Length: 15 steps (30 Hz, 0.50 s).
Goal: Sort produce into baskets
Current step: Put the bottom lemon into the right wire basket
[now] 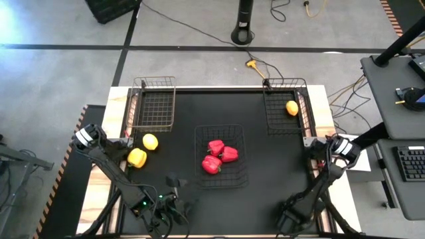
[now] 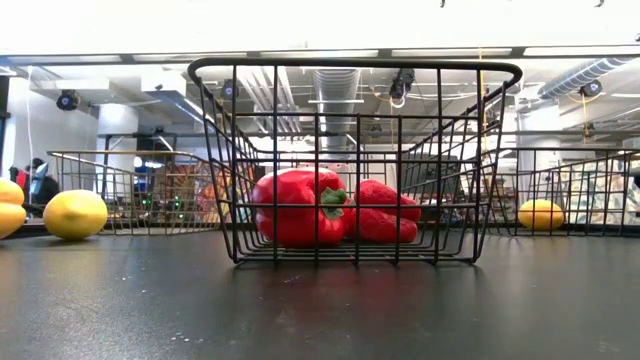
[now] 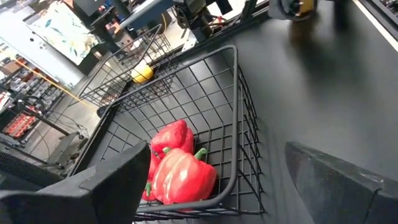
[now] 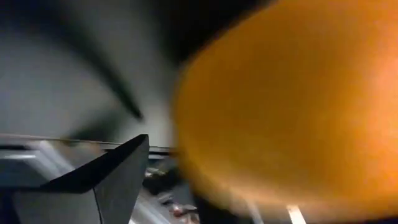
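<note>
Black tabletop overhead hides what the right gripper [image 4: 205, 180] view shows: it clamps an orange fruit [image 4: 286, 106].

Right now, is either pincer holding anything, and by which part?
The right pincer seems to hold a glossy orange rounded fruit; the grip spot is hidden. The left pincer is open, empty.

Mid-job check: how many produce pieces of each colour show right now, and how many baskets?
Red peppers: 3, all in the middle basket
Yellow pieces: 2, loose on the table
Orange fruits: 2, one in the right basket, one filling the right wrist view
Baskets: 3
Total: 7 produce, 3 baskets
</note>
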{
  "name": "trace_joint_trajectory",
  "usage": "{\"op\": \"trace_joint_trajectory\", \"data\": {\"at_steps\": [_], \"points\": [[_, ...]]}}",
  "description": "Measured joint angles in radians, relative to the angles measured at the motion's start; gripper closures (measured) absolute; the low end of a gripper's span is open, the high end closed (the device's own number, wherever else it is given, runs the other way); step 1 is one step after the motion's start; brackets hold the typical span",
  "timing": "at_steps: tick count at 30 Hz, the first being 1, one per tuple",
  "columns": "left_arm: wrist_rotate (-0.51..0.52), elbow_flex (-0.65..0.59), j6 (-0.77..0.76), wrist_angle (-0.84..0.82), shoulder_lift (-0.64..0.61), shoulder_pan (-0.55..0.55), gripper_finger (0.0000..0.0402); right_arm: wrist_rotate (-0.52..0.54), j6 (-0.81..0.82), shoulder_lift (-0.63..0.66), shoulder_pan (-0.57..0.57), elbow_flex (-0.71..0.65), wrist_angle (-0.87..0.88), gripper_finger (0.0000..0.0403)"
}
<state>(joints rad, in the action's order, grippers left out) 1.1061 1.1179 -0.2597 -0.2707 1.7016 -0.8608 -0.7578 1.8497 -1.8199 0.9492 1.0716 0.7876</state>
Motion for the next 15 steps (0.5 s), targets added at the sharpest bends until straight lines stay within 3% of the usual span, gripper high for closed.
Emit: {"op": "trace_joint_trajectory", "data": {"at_steps": [8, 15], "points": [[0.003, 0.000, -0.001, -0.008, 0.000, 0.000, 0.0051, 0.029, -0.006, -0.001, 0.002, 0.002, 0.059, 0.0079], [0.003, 0.000, -0.001, -0.010, 0.000, 0.000, 0.0051, 0.046, -0.049, 0.000, 0.002, 0.105, 0.203, 0.0051]]}}
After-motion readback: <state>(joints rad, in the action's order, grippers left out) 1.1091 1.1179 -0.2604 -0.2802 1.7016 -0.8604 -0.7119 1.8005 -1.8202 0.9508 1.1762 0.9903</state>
